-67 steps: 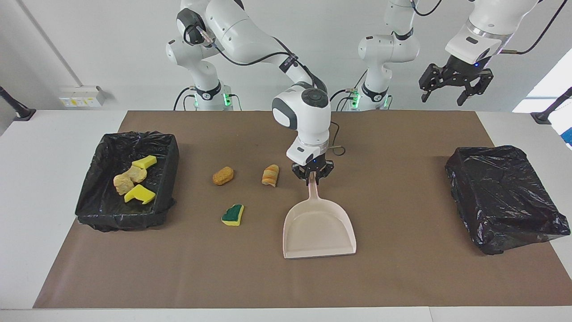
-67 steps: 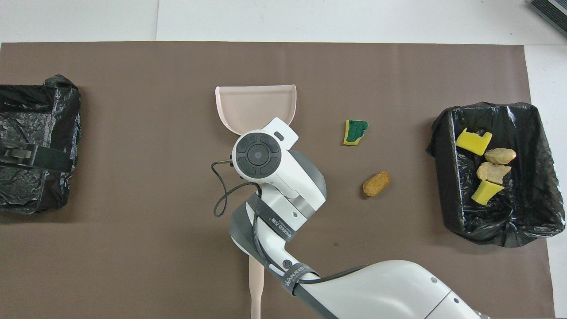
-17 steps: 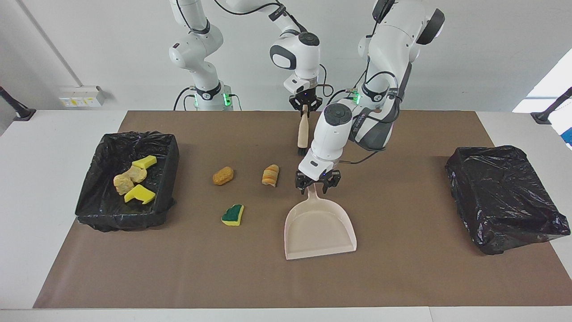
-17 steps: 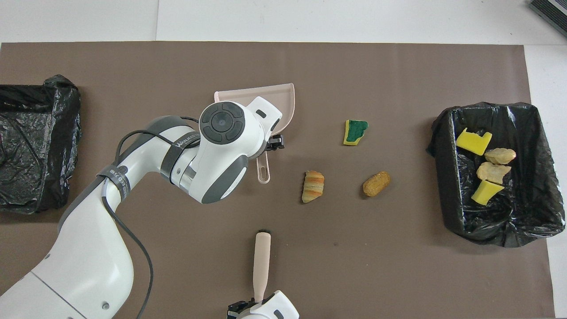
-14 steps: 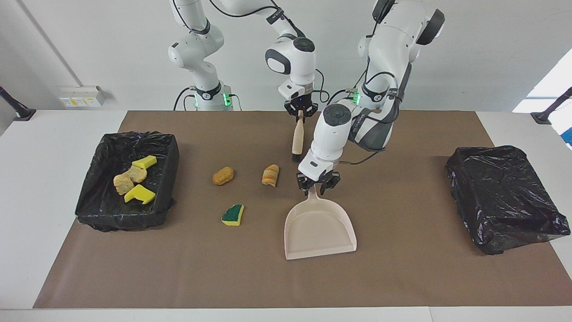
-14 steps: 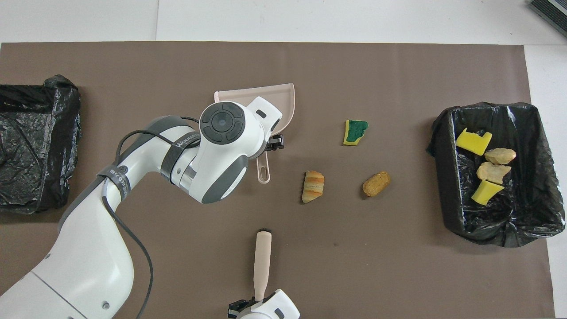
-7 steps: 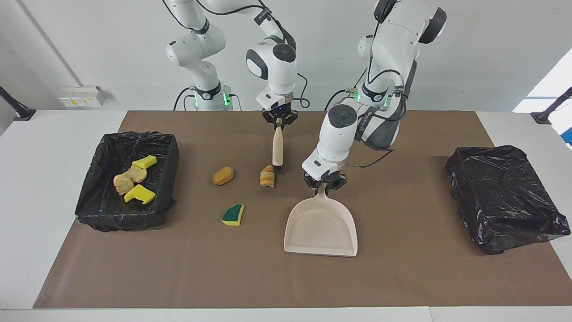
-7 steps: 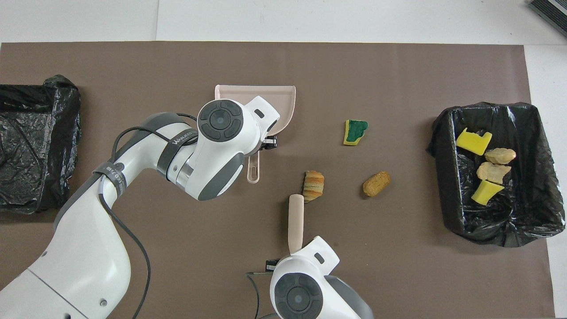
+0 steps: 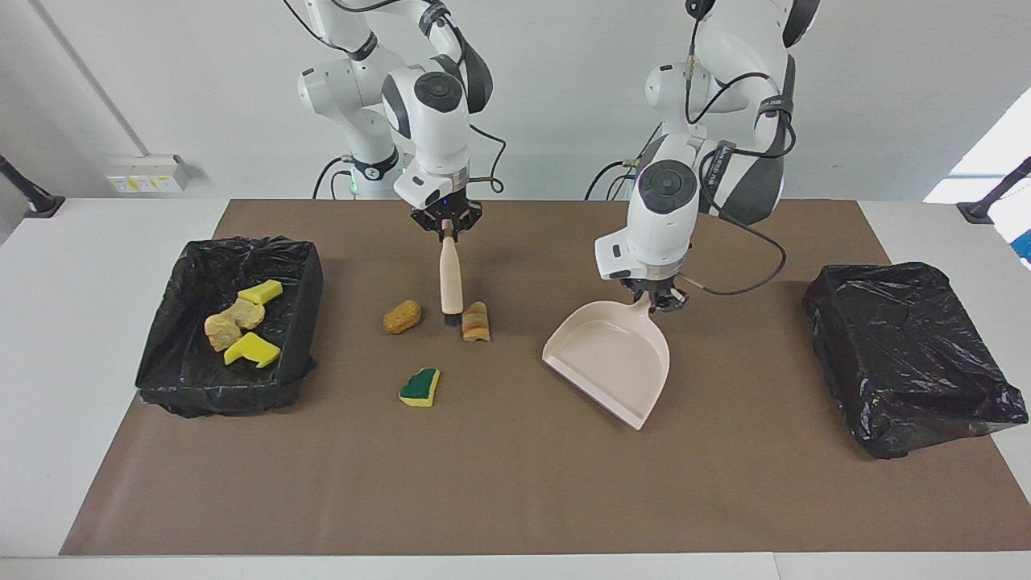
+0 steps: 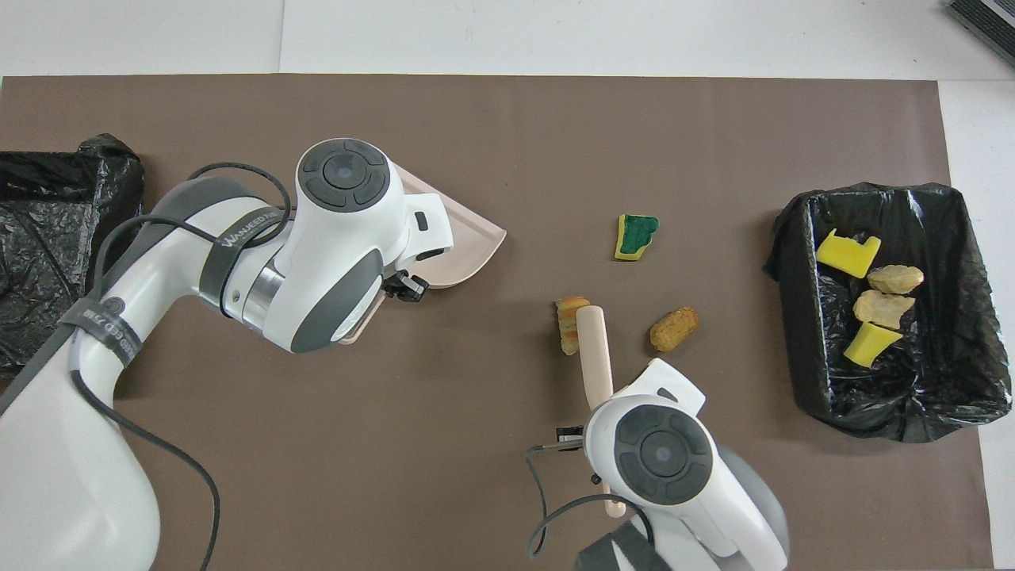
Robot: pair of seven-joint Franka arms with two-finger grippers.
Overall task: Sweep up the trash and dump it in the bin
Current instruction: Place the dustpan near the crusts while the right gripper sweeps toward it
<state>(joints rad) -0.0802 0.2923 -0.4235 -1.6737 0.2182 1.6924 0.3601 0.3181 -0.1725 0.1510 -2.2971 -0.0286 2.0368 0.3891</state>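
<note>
Trash [image 9: 475,321] beside brush [image 9: 450,283] in right end effector [image 9: 446,230], left end effector [image 9: 654,299] gripping dustpan [image 9: 612,359]

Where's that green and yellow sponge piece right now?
The green-topped sponge piece lies on the brown mat, farther from the robots than the orange lump and the striped bread piece, toward the bin holding trash.

Beige dustpan [image 9: 610,364]; black bin [image 9: 229,322]; brown mat [image 9: 725,499].

From overhead, the left arm covers much of the beige plastic dustpan [image 10: 468,238], and the frame edge crops the empty black-lined bin [image 10: 47,238].
</note>
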